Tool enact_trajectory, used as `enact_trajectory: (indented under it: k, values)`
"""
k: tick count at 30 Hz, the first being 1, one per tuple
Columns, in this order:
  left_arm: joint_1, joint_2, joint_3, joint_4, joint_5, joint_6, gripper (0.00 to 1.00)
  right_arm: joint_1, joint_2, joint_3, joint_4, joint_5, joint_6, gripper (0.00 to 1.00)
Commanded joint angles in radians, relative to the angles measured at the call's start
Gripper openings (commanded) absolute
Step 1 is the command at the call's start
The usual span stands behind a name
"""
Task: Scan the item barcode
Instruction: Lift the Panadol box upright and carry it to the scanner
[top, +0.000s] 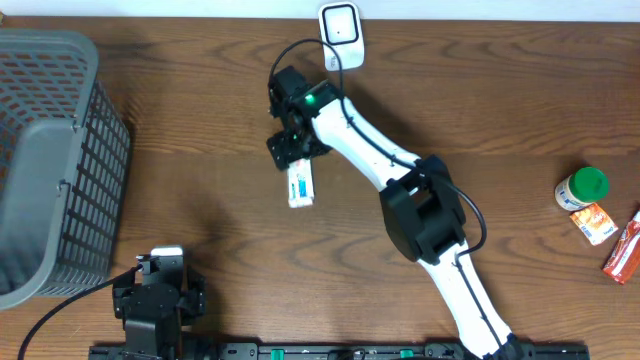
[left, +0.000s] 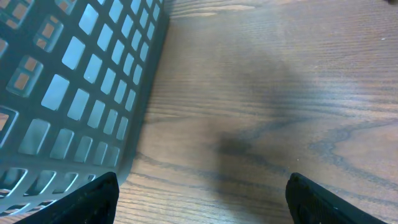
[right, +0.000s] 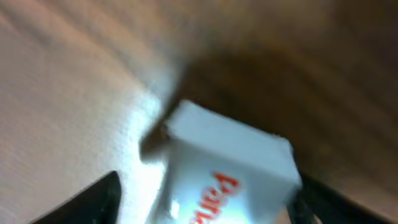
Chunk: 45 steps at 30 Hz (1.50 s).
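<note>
The item, a small white box (top: 300, 185) with red lettering, lies on the wooden table near the middle. My right gripper (top: 291, 146) hangs just above its far end. In the blurred right wrist view the box (right: 230, 168) sits between the fingers of the right gripper (right: 205, 200). The jaws stand open around it, with a clear gap at the left finger (right: 93, 199). The white scanner (top: 340, 24) stands at the table's far edge, beyond the gripper. No barcode shows on the box. My left gripper (left: 202, 199) is open over bare wood at the front left (top: 160, 272).
A grey mesh basket (top: 50, 160) fills the left side, and its wall (left: 74, 81) is close to the left gripper. At the right edge are a green-lidded bottle (top: 582, 187), an orange packet (top: 593, 222) and a red packet (top: 622, 250).
</note>
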Motion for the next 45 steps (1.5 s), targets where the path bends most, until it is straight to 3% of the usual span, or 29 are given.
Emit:
enact_trajectory:
  k: [1, 9, 14, 28, 34, 41, 45]
  values:
    - [0.003, -0.002, 0.008, -0.002, -0.003, -0.009, 0.86, 0.019, 0.074, -0.031, -0.050, 0.048, 0.029, 0.61]
    - [0.003, -0.002, 0.008, -0.002, -0.003, -0.009, 0.86, 0.011, 0.074, -0.031, -0.098, 0.105, 0.069, 0.33]
    - [0.003, -0.002, 0.008, -0.002, -0.003, -0.009, 0.86, -0.002, 0.044, -0.012, -0.159, 0.089, 0.064, 0.24]
    - [0.003, -0.002, 0.008, -0.002, -0.003, -0.009, 0.86, -0.111, -0.088, 0.026, -0.388, -0.573, -0.282, 0.24]
    - [0.003, -0.002, 0.008, -0.002, -0.003, -0.009, 0.86, -0.184, -0.088, 0.026, -0.477, -0.743, -0.331, 0.21]
    - [0.003, -0.002, 0.008, -0.002, -0.003, -0.009, 0.86, -0.217, -0.089, 0.026, -0.512, -0.757, -0.396, 0.22]
    - [0.003, -0.002, 0.008, -0.002, -0.003, -0.009, 0.86, -0.226, -0.089, 0.026, -0.367, -0.585, -0.342, 0.25]
